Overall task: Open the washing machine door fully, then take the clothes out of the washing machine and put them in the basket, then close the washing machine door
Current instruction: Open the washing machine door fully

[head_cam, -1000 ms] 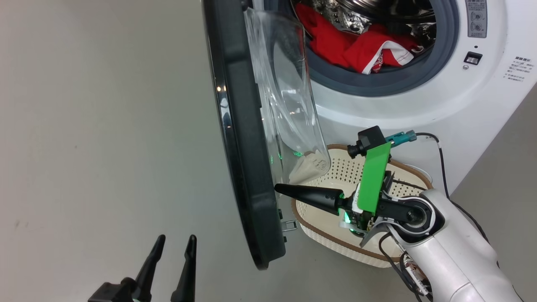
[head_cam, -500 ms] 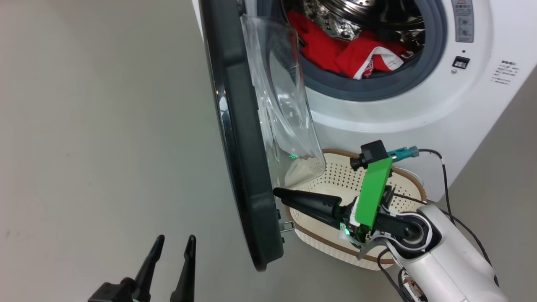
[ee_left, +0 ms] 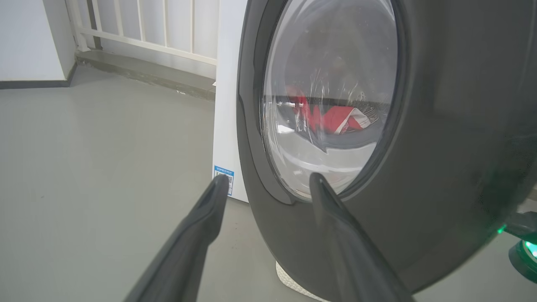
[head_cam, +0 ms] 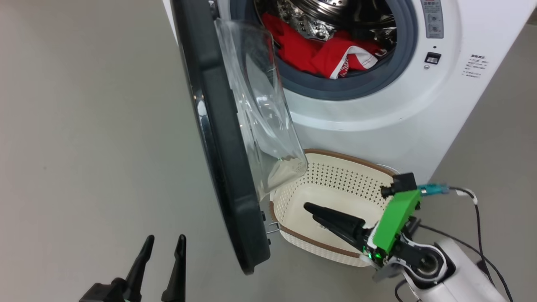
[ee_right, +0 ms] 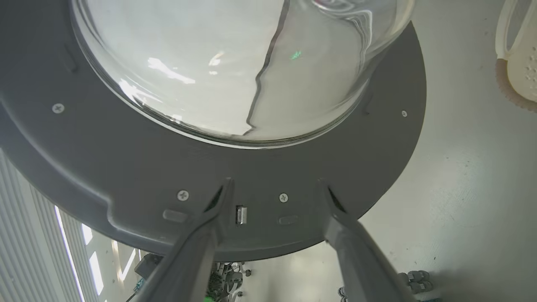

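Door [head_cam: 218, 138] stands open, red clothes [head_cam: 319, 54] inside washer [head_cam: 377, 121]. Right claw [head_cam: 319, 214] spread wide, empty, over basket [head_cam: 335, 176], apart from door. Left claw [head_cam: 165, 237] wide, empty.

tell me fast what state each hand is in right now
left hand: open, holding nothing, on the outer side of the washing machine door
right hand: open, holding nothing, facing the door's inner side, by the basket

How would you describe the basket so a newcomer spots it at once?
Start at the big white washing machine. On the floor at its foot, beside the open black-rimmed door, sits the basket. It alone is cream, perforated plastic with a brown woven-look rim.
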